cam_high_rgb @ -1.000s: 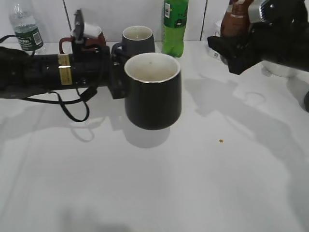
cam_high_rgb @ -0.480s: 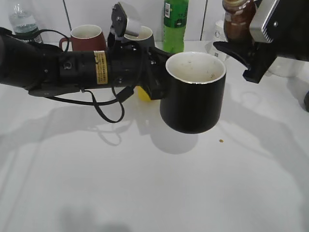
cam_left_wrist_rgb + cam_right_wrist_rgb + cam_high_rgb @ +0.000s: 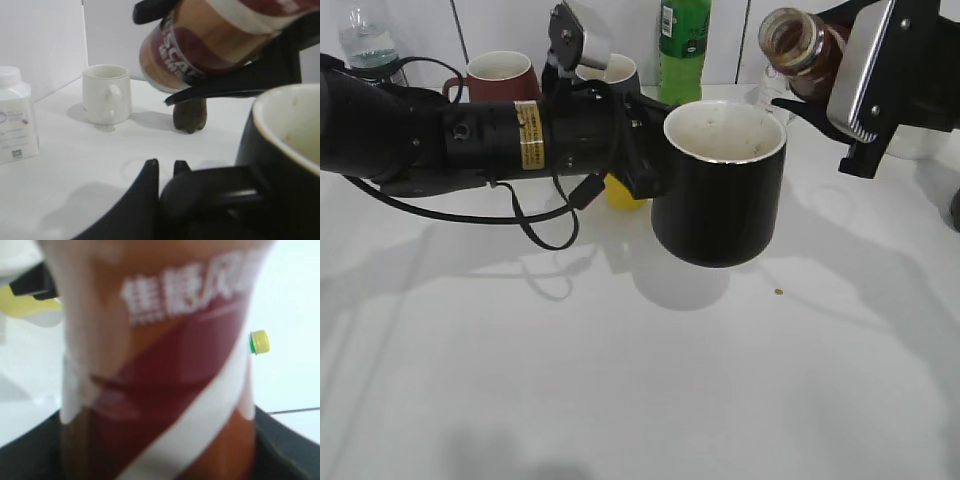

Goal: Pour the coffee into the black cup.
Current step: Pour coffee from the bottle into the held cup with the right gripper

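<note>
My left gripper (image 3: 648,172) is shut on the loop handle of the black cup (image 3: 720,200) and holds it upright above the table. In the left wrist view the cup (image 3: 285,170) is at the right, with the jaws (image 3: 166,169) on its handle. My right gripper (image 3: 825,75) is shut on the coffee bottle (image 3: 802,42), uncapped and tilted, its mouth up and to the right of the cup's rim. The bottle fills the right wrist view (image 3: 160,365) and shows above the cup in the left wrist view (image 3: 210,40). I see no liquid falling.
A maroon mug (image 3: 498,72), a dark grey mug (image 3: 616,70), a green soda bottle (image 3: 682,45) and a clear water bottle (image 3: 368,45) stand along the back wall. A yellow object (image 3: 620,192) lies behind the cup. A white mug (image 3: 106,93) and a white bottle (image 3: 12,122) stand further off.
My left arm has carried the black cup to the right, toward the bottle. My right gripper has tipped the coffee bottle over, so its open mouth now points toward the cup.
</note>
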You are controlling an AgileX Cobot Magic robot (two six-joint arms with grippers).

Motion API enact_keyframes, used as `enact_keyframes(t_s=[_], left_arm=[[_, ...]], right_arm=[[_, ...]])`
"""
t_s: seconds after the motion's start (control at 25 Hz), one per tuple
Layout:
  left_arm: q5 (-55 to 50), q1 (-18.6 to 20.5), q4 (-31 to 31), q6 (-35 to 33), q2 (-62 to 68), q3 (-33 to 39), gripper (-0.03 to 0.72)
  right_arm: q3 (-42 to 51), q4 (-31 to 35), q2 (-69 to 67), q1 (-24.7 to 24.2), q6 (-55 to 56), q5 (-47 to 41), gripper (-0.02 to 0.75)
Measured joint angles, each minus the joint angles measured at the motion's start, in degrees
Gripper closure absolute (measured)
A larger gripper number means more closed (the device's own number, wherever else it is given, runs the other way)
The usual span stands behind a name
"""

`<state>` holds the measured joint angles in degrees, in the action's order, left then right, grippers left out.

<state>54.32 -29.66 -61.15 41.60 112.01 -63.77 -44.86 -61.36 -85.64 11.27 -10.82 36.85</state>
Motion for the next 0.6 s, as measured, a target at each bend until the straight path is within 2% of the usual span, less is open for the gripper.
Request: enact_keyframes(t_s=[0.2, 0.6], left_arm=[[-0.71, 0.00, 0.05, 0.00, 0.00, 0.00, 0.634], [-0.68, -1.01, -1.31, -1.48, 0.00, 0.00, 0.634]], right_arm=[[0.00, 0.00, 0.00, 0.00, -6.61, -0.04, 0.210], [0.00, 0.00, 0.00, 0.00, -12.95, -0.04, 0.210]])
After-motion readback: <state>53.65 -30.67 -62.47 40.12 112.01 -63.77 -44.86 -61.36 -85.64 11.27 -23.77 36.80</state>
